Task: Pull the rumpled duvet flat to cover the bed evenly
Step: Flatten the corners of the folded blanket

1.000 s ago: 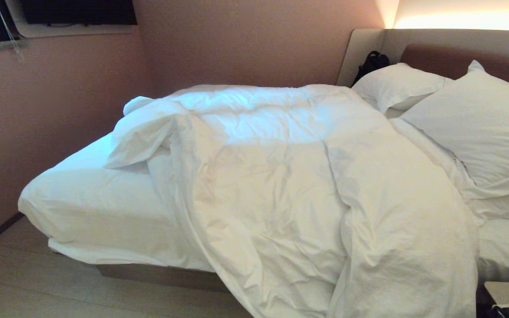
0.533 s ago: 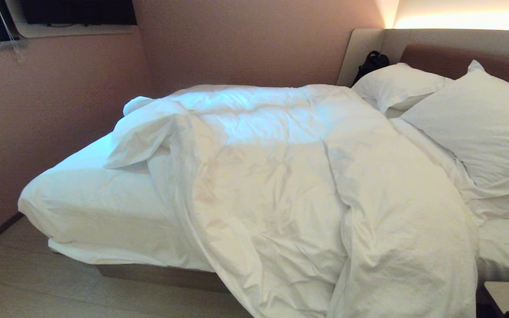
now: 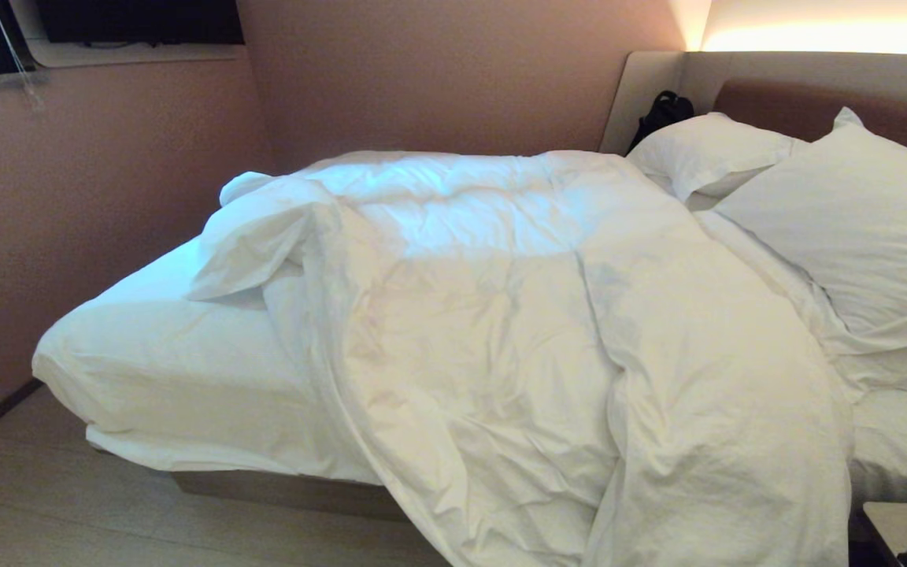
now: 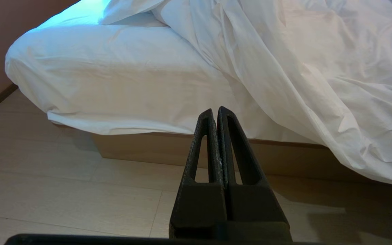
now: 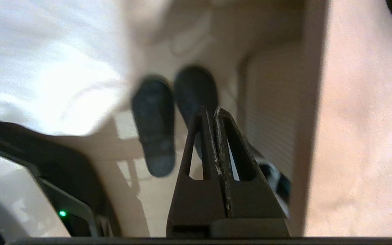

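A: Still at the start, by the look of it. Duvet (image 3: 548, 331) bunched toward the middle and near side of the bed (image 3: 186, 370), spilling over the near edge toward the floor (image 3: 44, 512), with the foot end left bare.

B: Nothing gripped yet?

A: Nothing. Left gripper (image 4: 216, 114) low over the floor just short of the bed base, fingers pressed together, empty. Right gripper (image 5: 211, 114) down by the nightstand (image 3: 906, 524), likewise closed on nothing, pointing at a pair of dark slippers (image 5: 172, 115).

B: So next?

A: Probably needs opening a gripper, reaching for the hanging edge or the folded-back corner (image 3: 253, 236), pinching the cloth, then dragging toward the bare foot end.

B: And the surroundings?

A: Smooth sheet under it all, two pillows (image 3: 816, 205) against the padded headboard (image 3: 816, 102), a dark bag (image 3: 662, 110) in the corner. Pinkish wall (image 3: 107, 181) close along the foot end and far side, pale plank floor.
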